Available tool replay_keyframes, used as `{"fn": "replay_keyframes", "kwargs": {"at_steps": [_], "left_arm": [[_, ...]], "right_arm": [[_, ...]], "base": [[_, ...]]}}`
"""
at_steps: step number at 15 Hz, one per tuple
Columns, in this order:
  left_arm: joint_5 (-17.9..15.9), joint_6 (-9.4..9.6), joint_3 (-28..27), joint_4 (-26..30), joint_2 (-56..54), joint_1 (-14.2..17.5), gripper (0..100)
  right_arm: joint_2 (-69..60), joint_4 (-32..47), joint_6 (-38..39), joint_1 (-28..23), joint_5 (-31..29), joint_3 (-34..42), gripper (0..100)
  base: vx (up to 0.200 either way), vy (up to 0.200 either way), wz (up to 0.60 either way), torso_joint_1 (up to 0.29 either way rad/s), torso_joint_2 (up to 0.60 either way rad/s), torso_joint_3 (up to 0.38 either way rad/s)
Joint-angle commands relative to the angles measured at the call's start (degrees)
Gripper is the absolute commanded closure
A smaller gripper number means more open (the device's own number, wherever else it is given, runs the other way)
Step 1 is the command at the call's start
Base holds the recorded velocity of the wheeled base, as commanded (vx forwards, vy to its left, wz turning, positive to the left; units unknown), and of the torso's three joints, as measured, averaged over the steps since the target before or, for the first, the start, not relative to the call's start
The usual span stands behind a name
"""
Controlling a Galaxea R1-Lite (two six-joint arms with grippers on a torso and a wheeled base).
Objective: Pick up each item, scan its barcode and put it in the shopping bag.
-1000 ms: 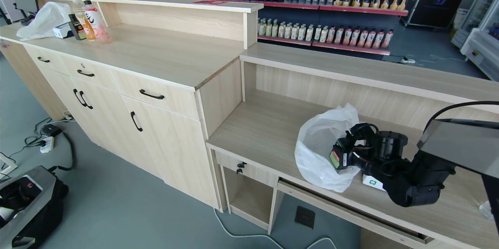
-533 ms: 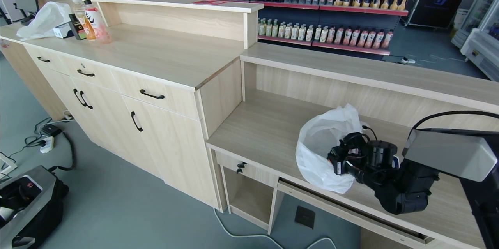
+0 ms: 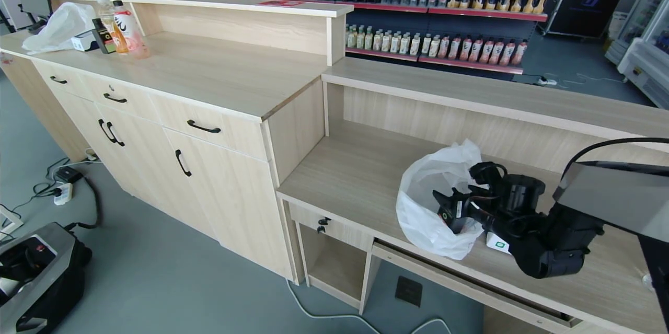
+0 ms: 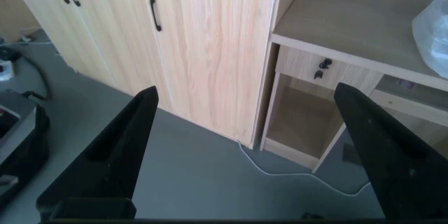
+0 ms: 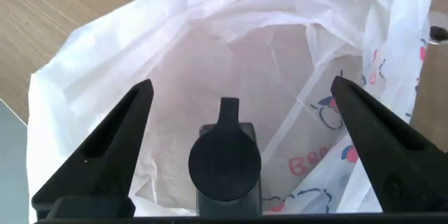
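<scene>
A white plastic shopping bag (image 3: 426, 203) stands open on the lower desk (image 3: 360, 167). My right gripper (image 3: 452, 209) is at its mouth, pointing into it. In the right wrist view the right gripper (image 5: 243, 84) is open, its fingers wide apart over the bag (image 5: 210, 49). A small black item with a round top (image 5: 224, 159) sits between the fingers, touching neither, inside the bag's mouth. My left gripper (image 4: 245, 94) hangs open and empty above the floor, facing the cabinet doors.
A small white box with a green mark (image 3: 499, 244) lies on the desk beside the bag, under my right arm. The higher counter (image 3: 209, 72) at the left carries another white bag (image 3: 57, 25) and bottles (image 3: 119, 23). Drink shelves (image 3: 434, 10) stand behind.
My right gripper dipped toward the bag's mouth, then drew slightly back. A second ago it held a dark item with a red and green label; now its fingers stand apart from the item.
</scene>
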Motion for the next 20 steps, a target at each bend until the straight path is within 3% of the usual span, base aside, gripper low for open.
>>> {"fn": "replay_keyframes", "kwargs": {"at_steps": [1,4,6,9,13,17,20], "left_arm": [[0.06,-0.01,0.00,0.00,-0.02,-0.01,0],[-0.02,-0.01,0.00,0.00,-0.02,-0.01,0],[-0.02,-0.01,0.00,0.00,-0.02,-0.01,0],[-0.02,-0.01,0.00,0.00,-0.02,-0.01,0],[-0.02,-0.01,0.00,0.00,-0.02,-0.01,0],[-0.02,-0.01,0.00,0.00,-0.02,-0.01,0],[0.06,-0.01,0.00,0.00,-0.02,-0.01,0]], "right_arm": [[-9.61,0.90,-1.01,-2.78,-0.07,2.43,0],[-18.92,5.21,-7.51,-9.02,-0.86,10.25,0],[-32.02,14.26,-12.35,-15.18,-0.95,15.61,0],[-49.60,26.74,-20.43,-29.68,-0.86,17.37,0],[-57.77,36.15,-20.26,-46.29,-0.78,18.86,0],[-54.26,41.51,-20.70,-52.88,-4.82,19.83,0],[-44.59,31.93,-19.99,-52.88,-4.20,19.48,0]], "base": [[0.000,0.000,0.00,0.000,0.00,0.000],[0.000,0.000,0.00,0.000,0.00,0.000],[0.000,0.000,0.00,0.000,0.00,0.000],[0.000,0.000,-0.20,0.001,0.00,0.001],[0.000,0.000,-0.60,0.000,0.00,0.002],[0.000,0.000,-0.60,0.005,0.00,0.002],[0.000,0.000,0.00,0.000,0.00,0.000]]}}
